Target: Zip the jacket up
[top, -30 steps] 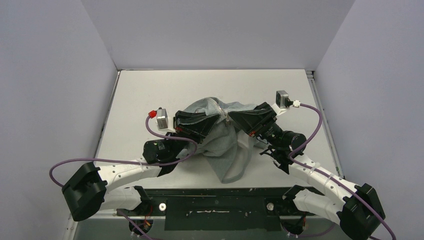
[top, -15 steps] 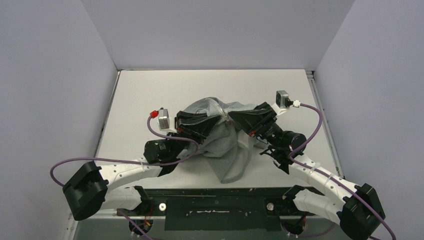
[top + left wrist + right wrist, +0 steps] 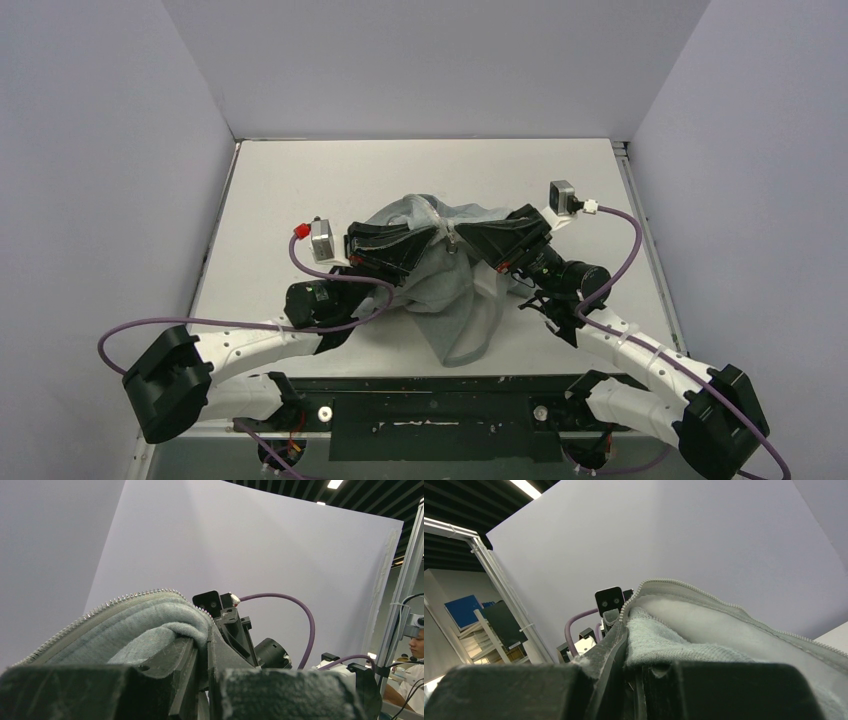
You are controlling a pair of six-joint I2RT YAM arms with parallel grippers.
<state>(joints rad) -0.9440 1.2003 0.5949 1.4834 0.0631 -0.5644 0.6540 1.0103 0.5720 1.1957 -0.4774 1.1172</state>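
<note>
We see the jacket bunched mid-table, its zipper edge raised. Our left gripper and right gripper meet almost tip to tip there, each clamped on grey fabric.

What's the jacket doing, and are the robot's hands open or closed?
jacket: bunched in a heap, pinched at the top.
zipper: teeth bare, not zipped where held.
left gripper: shut on the jacket.
right gripper: shut on the jacket.
</note>
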